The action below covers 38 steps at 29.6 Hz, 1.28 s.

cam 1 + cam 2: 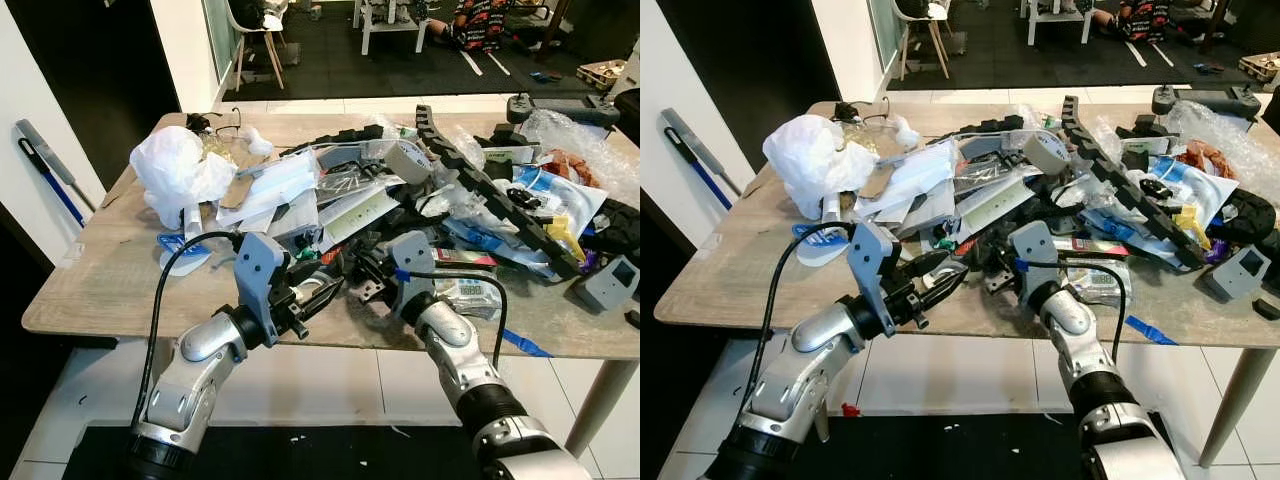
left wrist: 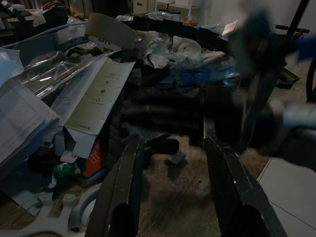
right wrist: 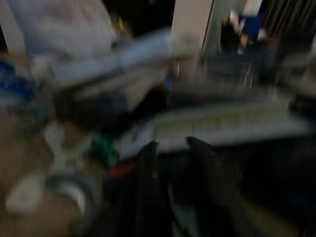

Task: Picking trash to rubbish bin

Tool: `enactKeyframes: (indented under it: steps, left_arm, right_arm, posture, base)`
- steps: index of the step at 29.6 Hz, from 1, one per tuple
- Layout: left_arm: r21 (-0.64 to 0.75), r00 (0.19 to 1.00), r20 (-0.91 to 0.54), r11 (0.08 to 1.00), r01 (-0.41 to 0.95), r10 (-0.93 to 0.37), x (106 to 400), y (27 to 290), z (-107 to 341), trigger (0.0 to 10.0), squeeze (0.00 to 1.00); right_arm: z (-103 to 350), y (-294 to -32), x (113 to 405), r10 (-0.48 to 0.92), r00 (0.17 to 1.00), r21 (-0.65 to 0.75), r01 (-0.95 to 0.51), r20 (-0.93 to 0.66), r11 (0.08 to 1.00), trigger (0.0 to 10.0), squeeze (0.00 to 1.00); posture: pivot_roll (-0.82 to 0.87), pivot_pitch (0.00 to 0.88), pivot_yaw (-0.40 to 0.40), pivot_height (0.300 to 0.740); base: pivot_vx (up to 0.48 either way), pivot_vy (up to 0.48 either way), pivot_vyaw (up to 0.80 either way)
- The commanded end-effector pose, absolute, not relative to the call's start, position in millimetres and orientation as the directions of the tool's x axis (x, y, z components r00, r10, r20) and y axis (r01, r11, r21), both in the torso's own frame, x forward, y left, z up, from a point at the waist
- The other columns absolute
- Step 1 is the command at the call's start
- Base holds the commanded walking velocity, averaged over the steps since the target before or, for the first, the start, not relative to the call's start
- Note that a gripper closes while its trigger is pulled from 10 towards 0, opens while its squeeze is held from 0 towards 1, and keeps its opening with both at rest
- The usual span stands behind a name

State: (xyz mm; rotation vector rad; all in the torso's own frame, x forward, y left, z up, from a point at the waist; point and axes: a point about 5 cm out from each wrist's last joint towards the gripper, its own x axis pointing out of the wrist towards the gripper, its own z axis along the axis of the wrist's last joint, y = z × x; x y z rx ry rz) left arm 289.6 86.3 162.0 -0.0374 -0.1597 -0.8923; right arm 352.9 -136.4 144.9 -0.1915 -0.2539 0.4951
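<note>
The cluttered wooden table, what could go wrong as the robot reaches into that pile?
The left end effector, fingers open, sits beside the right end effector at the pile's near edge, so the arms might collide. The long black cable chain lies across other trash; pulling anything under it could drag items off the wooden table.

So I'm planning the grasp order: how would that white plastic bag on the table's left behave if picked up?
The white bag looks crumpled and thin, so probably floppy and light. It would likely deform rather than lift whole, and might drag the papers touching it.

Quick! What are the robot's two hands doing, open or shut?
Left gripper: open, empty, at the table's near edge.
Right gripper: partly open.
</note>
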Motion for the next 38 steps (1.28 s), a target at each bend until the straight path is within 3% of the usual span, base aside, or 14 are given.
enactKeyframes:
  steps: [1, 13, 24, 25, 26, 38]
  left_arm:
    - [0.043, 0.621, 0.148, 0.633, 0.773, -0.769, 290, 90, 162, 10.0, 0.00]
    - [0.033, 0.621, 0.140, 0.631, 0.775, -0.771, 286, 91, 160, 10.0, 0.00]
    - [0.022, 0.620, 0.135, 0.628, 0.778, -0.773, 285, 89, 158, 10.0, 0.00]
    - [0.021, 0.620, 0.136, 0.628, 0.778, -0.773, 285, 89, 158, 10.0, 0.00]
    - [0.021, 0.620, 0.137, 0.628, 0.778, -0.772, 285, 89, 159, 10.0, 0.00]
    - [0.021, 0.629, 0.137, 0.637, 0.771, -0.766, 285, 90, 159, 10.0, 0.00]
  right_arm:
    - [148, -135, 352, 0.484, 0.847, -0.235, -0.436, 0.222, 0.869, 10.0, 1.00]
    - [136, -136, 346, 0.501, 0.854, -0.308, -0.444, 0.141, 0.842, 10.0, 1.00]
    - [118, -140, 341, 0.488, 0.872, -0.260, -0.460, 0.050, 0.849, 10.0, 1.00]
    - [117, -140, 342, 0.487, 0.872, -0.252, -0.462, 0.045, 0.850, 10.0, 0.97]
    - [116, -139, 343, 0.490, 0.871, -0.243, -0.468, 0.033, 0.849, 10.0, 0.00]
    - [115, -134, 348, 0.514, 0.858, -0.243, -0.496, 0.011, 0.833, 10.0, 0.00]
  posture:
    - [-0.02, 0.106, 0.083, 0.740]
    - [-0.03, 0.149, 0.084, 0.740]
    - [-0.03, 0.164, 0.087, 0.740]
    - [-0.03, 0.165, 0.086, 0.740]
    - [-0.03, 0.166, 0.085, 0.740]
    - [-0.01, 0.170, 0.085, 0.740]
  base:
    - [0.000, 0.000, 0.00]
    - [0.000, 0.000, 0.00]
    - [0.000, 0.000, 0.00]
    - [0.000, 0.000, 0.00]
    - [0.000, 0.000, 0.00]
    - [0.000, 0.000, 0.00]
